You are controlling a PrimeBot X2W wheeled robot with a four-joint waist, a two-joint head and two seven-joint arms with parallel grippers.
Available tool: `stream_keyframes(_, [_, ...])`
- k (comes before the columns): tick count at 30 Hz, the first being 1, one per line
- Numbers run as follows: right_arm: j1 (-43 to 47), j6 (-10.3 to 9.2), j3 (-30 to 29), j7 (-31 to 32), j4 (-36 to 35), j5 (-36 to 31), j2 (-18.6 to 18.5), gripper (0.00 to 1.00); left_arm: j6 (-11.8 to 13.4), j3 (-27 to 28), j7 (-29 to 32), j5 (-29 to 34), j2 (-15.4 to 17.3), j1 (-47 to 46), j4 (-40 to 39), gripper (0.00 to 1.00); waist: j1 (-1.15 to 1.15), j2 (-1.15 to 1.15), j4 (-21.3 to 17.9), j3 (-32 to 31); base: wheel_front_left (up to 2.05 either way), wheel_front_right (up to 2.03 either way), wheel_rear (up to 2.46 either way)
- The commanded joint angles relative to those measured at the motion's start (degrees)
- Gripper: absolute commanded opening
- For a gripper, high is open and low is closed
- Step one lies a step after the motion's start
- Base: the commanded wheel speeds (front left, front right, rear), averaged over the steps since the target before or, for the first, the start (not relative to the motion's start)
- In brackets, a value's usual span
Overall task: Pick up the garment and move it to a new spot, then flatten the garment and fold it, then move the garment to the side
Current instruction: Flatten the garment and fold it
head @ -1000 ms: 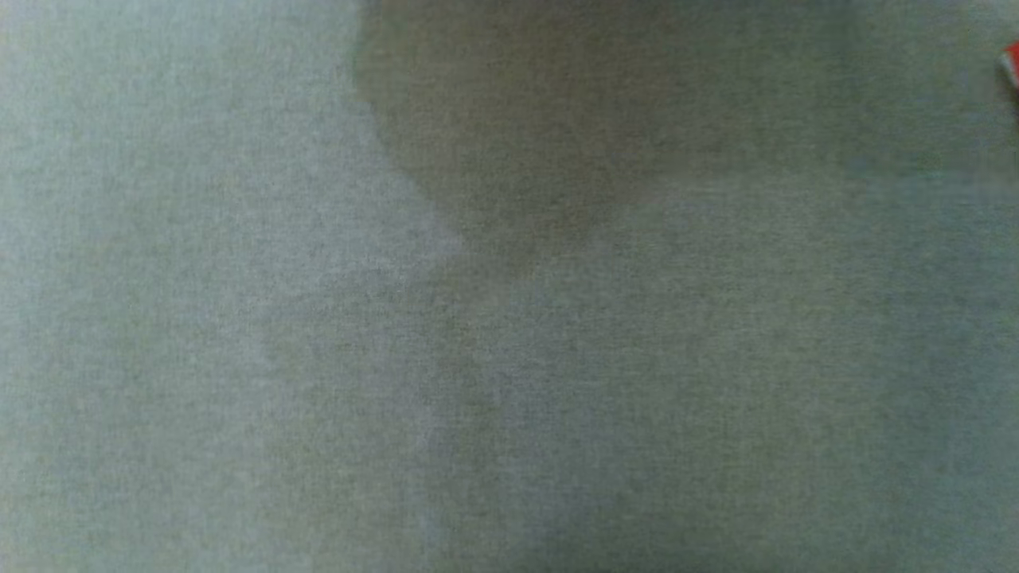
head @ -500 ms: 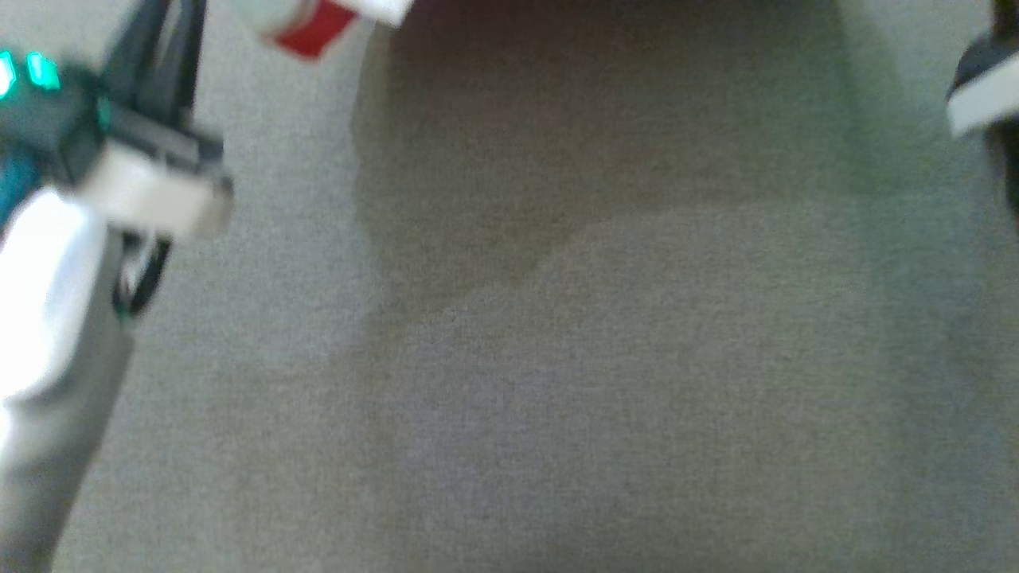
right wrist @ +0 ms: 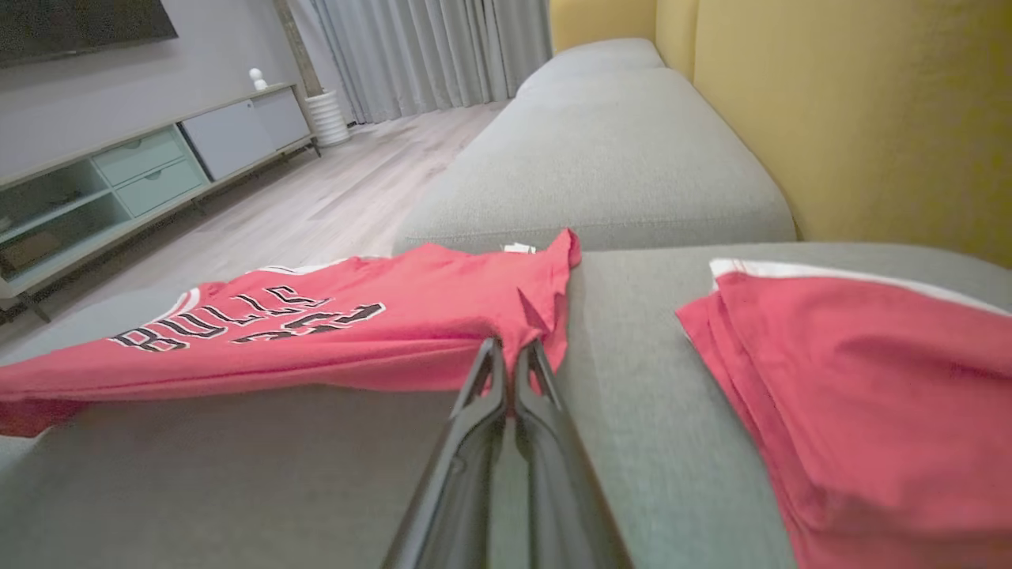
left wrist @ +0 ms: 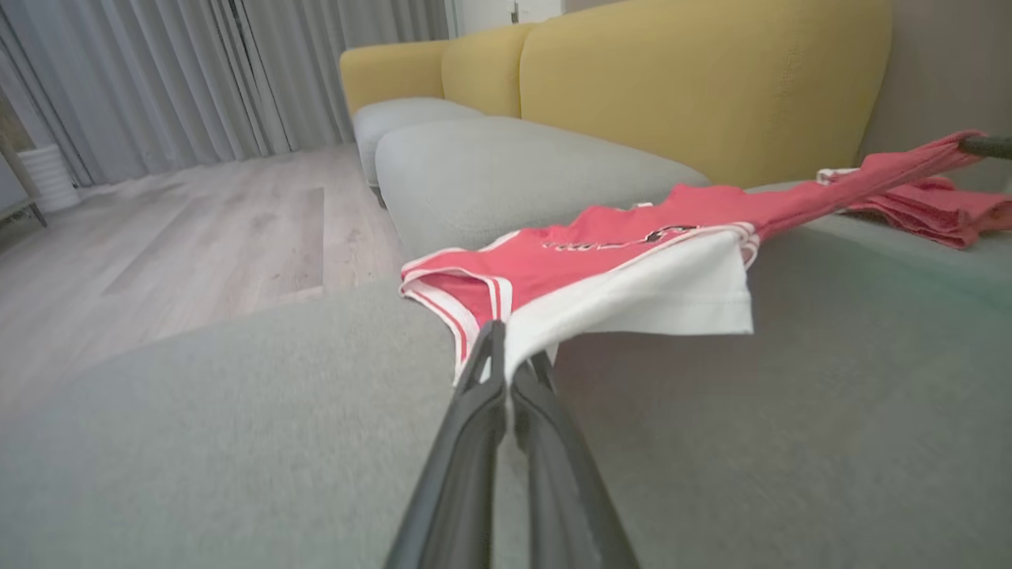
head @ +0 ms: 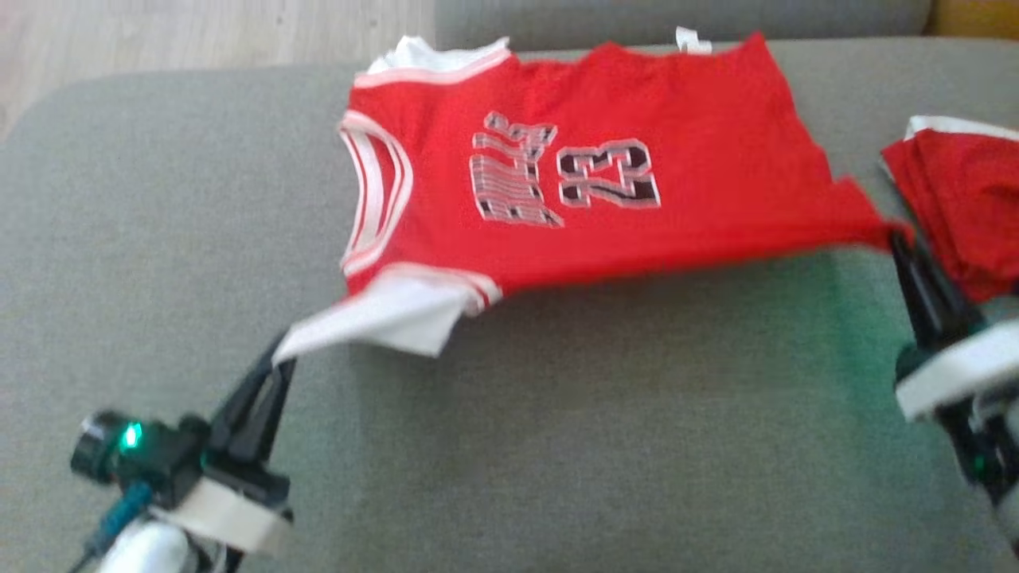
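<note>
The garment (head: 621, 183) is a red jersey with short white sleeves, white trim and the number 23, stretched across the grey sofa seat (head: 557, 446). Its near edge hangs lifted between both grippers while the far part rests on the cushion. My left gripper (head: 280, 354) is shut on the white sleeve at the lower left; the left wrist view shows that pinch (left wrist: 500, 349) and the jersey (left wrist: 624, 253). At the right, my right gripper (head: 898, 239) is shut on the hem corner; in the right wrist view it (right wrist: 510, 356) holds the jersey (right wrist: 316, 332).
A folded red garment pile (head: 967, 199) lies on the cushion at the right, close beside my right gripper, also the pile (right wrist: 854, 395). Yellow sofa backrest (right wrist: 854, 111) rises behind. Wooden floor (head: 199, 32) lies beyond the seat's far left edge. A TV cabinet (right wrist: 118, 182) stands across the room.
The head camera has swung up from bare grey cushion to the jersey and both arms. Whether the garment itself moved cannot be told.
</note>
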Motion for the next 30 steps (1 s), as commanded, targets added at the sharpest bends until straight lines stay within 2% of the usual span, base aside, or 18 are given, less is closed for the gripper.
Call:
stream_keyframes(1, [1.9, -0.05, -1.3, -0.9, -1.7, -0.4, -2.2, 0.00, 0.7, 2.3, 0.2, -0.7, 2.6, -0.6, -2.0, 0.00, 0.02, -0.01, -0.3, -1.4, 0.00, 0.00, 0.00])
stream_keyframes(11, [17.4, -0.05, -10.3, -0.2, -9.7, -4.1, 0.3, 0.00, 4.6, -0.2, 3.3, -2.5, 2.6, 11.3, -8.4, 0.00, 0.02, -0.01, -1.6, -4.0, 0.00, 0.00, 0.00])
stream_keyframes(18, [22.7, -0.05, -15.6, 3.2, -15.4, -6.2, 2.2, 0.00, 5.8, -0.3, 5.5, -3.2, 3.6, 13.2, -12.5, 0.00, 0.02, -0.01, -1.5, -3.3, 0.00, 0.00, 0.00])
stream_keyframes(25, [22.0, -0.05, -19.2, 5.8, -17.3, -8.1, 4.7, 0.00, 4.4, -0.1, 6.1, -1.4, 3.7, 6.2, -12.4, 0.00, 0.02, -0.01, -0.6, 0.1, 0.00, 0.00, 0.00])
stream_keyframes(30, [17.8, -0.05, -20.1, 7.6, -16.9, -8.9, 5.5, 0.00, 1.6, -0.5, 6.0, 0.3, 3.0, -2.3, -8.9, 0.00, 0.02, -0.01, -0.1, 3.3, 0.00, 0.00, 0.00])
